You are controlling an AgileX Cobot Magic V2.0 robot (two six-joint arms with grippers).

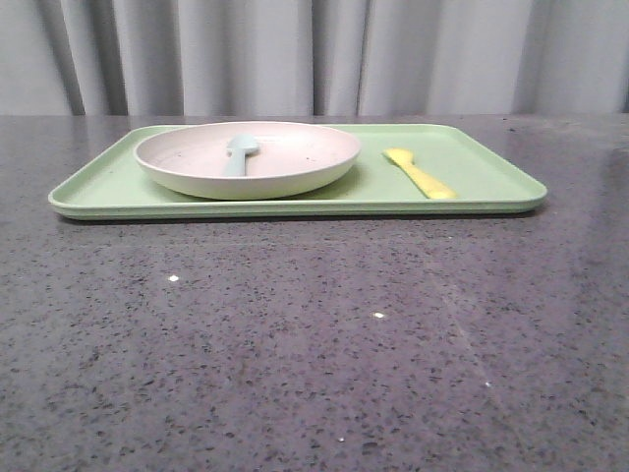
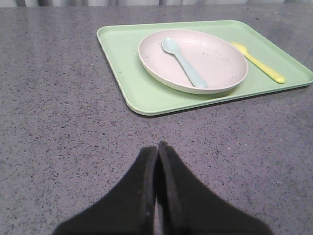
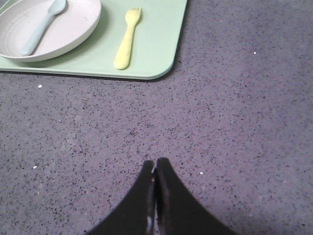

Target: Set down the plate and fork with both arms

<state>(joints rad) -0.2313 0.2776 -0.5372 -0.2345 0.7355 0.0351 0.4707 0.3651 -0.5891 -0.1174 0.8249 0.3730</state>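
The cream-white plate rests on the left half of a light green tray. Beside the plate, on the tray's right half, lies the yellow fork. My left gripper is shut and empty above bare table, well short of the tray. My right gripper is also shut and empty, over the table near the tray's right end. Neither gripper shows in the front view.
A pale blue-grey spoon lies inside the plate. The dark speckled stone table stretches in front of the tray. A grey curtain hangs behind the table.
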